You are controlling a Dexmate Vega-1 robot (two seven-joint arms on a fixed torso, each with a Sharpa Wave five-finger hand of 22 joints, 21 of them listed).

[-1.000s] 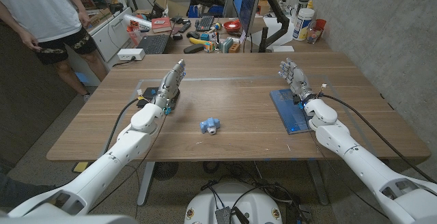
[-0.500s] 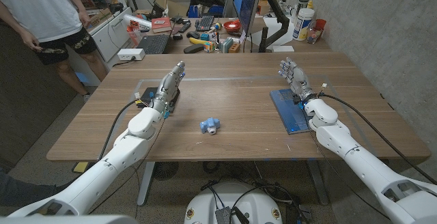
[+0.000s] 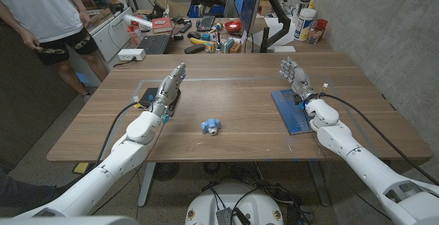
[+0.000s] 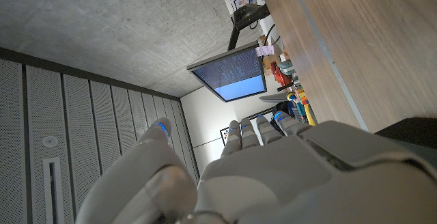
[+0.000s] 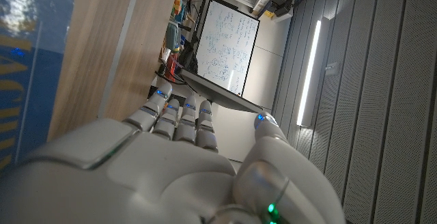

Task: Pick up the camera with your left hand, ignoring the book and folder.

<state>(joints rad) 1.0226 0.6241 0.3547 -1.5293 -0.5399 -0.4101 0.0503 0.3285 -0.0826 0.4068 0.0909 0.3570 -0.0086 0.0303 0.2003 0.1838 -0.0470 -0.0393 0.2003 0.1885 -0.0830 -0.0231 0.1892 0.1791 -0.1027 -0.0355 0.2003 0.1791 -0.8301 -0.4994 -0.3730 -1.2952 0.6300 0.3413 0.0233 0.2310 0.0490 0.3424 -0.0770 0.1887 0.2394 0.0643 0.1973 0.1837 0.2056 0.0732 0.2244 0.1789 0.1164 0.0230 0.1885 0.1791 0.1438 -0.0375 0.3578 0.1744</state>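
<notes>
**Camera sits mid-surface, both hands empty**

The camera (image 3: 210,126), small and blue, lies near the middle of the wooden surface (image 3: 233,101), toward its near edge. The left hand (image 3: 170,88) holds nothing, fingers extended over a dark book (image 3: 146,95). The right hand (image 3: 295,76), empty with fingers apart, is over the blue folder (image 3: 291,112). A cluttered desk (image 3: 206,29) stands beyond the far edge.

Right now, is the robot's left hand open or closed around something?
Open. In the head view the left robot hand has its fingers stretched straight, holding nothing, and the little blue camera lies apart from it on the table.
</notes>
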